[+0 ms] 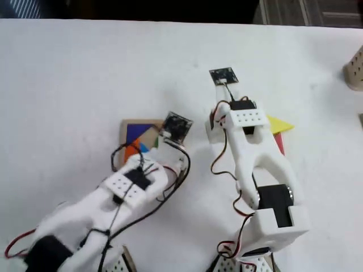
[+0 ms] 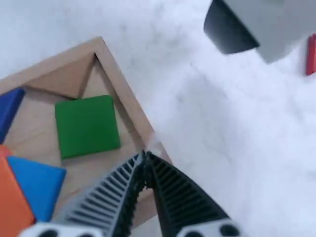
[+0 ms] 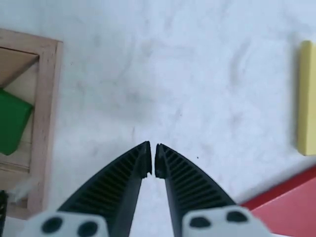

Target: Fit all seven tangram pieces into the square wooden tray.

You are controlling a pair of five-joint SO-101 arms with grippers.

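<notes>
Left gripper [image 2: 146, 165], fingers pressed together, hangs over the tray [image 2: 124, 94] rim beside the green piece [image 2: 87, 126]; right gripper [image 3: 152, 159], fingers nearly touching, over bare table [image 3: 173, 74], tray at 9 o'clock, yellow piece [image 1: 281, 124] at 3

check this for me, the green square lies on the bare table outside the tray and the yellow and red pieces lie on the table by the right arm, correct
Not quite. The green square lies inside the tray, as the left wrist view shows. The yellow piece and red piece do lie on the table by the right arm.
</notes>
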